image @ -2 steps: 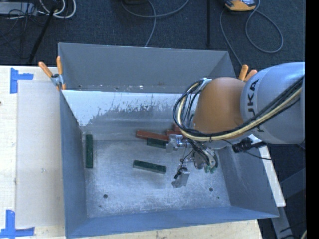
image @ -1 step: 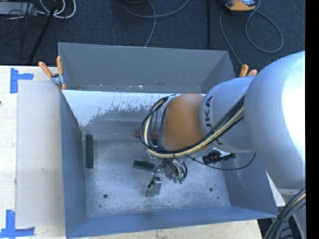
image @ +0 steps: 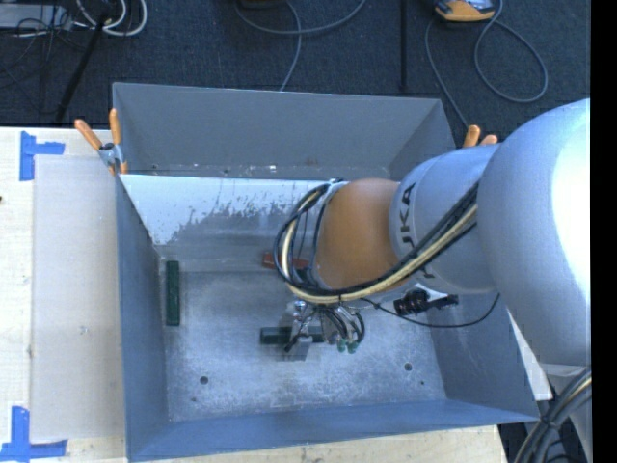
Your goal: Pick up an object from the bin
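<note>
Small dark blocky object (image: 278, 337) on the floor of the grey metal bin (image: 289, 394), slightly left of centre, just left of the two-finger gripper (image: 307, 333); touching or merely beside, impossible to say. Gripper low over the floor, beneath the orange wrist cover (image: 352, 230) and looped cables (image: 289, 249); released or clenched, impossible to tell. Long flat dark-green bar (image: 172, 292) by the foot of the left wall, well apart. Small reddish-brown piece (image: 267, 258) near the back wall, partly hidden behind the cables.

Likely step: settling on a grasp, with the dark object as nearest candidate. For a clean pick:
- Centre the tool over the object's narrower side.
- Descend straight to just clear of the floor.
- Close firmly, then lift vertically.
- Avoid scraping the metal or nudging the object sideways; probably light and loose, so prone to sliding.
- Stay clear of the sloped walls while rising.
- Check for a secure hold before withdrawing.
</note>
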Motion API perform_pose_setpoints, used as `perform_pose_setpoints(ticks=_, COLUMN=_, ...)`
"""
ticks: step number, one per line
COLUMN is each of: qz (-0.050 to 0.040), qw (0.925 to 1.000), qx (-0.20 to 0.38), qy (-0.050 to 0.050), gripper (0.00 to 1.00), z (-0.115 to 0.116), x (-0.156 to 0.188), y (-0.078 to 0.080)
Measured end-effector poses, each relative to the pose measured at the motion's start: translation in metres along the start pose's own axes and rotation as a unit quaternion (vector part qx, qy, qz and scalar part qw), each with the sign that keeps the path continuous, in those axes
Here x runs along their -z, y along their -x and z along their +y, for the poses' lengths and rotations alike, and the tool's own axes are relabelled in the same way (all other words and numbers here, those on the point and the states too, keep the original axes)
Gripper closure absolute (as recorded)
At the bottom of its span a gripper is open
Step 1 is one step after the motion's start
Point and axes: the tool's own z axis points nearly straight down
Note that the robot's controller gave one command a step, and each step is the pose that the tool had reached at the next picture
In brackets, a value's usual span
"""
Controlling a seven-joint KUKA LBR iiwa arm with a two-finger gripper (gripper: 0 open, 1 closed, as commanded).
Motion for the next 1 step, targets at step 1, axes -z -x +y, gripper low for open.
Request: perform_pose_setpoints(ticks=1, qz=-0.0046, qw=0.9997, qx=0.026, qy=0.002, gripper=1.00, z=0.0479, x=0.1303, y=0.0075)
